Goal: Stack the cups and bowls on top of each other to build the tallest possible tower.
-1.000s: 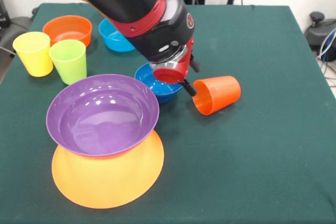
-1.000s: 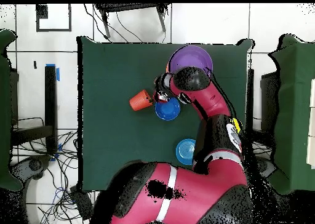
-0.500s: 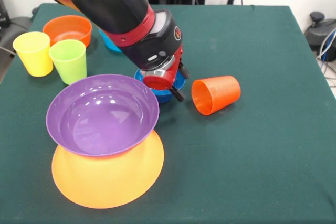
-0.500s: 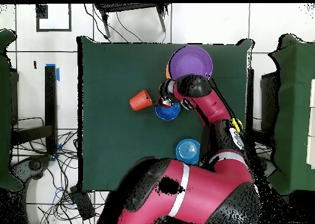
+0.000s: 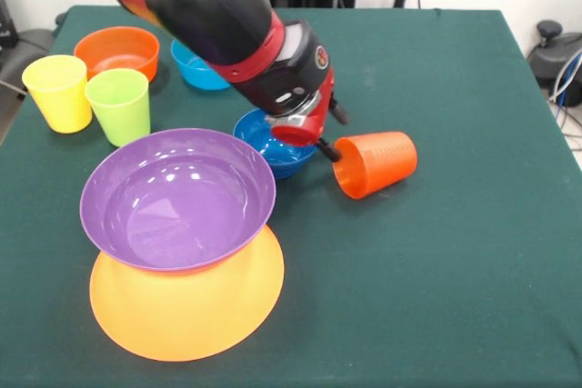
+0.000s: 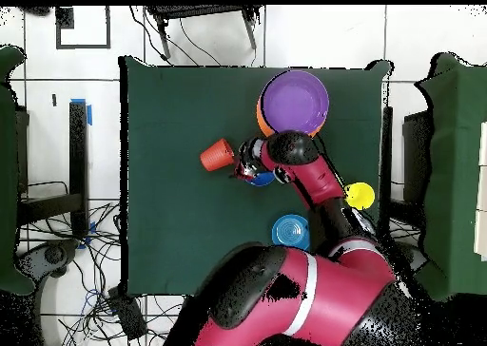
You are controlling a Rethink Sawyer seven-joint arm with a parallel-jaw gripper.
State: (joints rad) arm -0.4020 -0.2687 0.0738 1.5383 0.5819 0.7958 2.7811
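Note:
The tower is a wide purple bowl [image 5: 177, 197] [image 6: 295, 102] resting on the flat yellow-orange plate [image 5: 186, 306] [image 6: 260, 114]. An orange-red cup [image 5: 375, 163] [image 6: 217, 155] lies on its side on the green cloth, mouth toward the arm. My gripper [image 5: 332, 134] [image 6: 245, 162] hangs low right at that mouth, open, with its lower finger at the cup's rim. It holds nothing. The dark blue bowl [image 5: 271, 147] [image 6: 263, 179] sits just beneath and behind the gripper, partly hidden by it.
At the left edge in the front view stand a yellow cup [image 5: 57, 91] [image 6: 360, 195] and a lime green cup [image 5: 118, 104]. Behind them sit a small orange bowl [image 5: 116, 50] and a light blue bowl [image 5: 195, 70] [image 6: 290, 232].
The gripper swung away over the dark blue bowl half a second ago and has come back to the orange-red cup's mouth. The cup and bowls have not moved.

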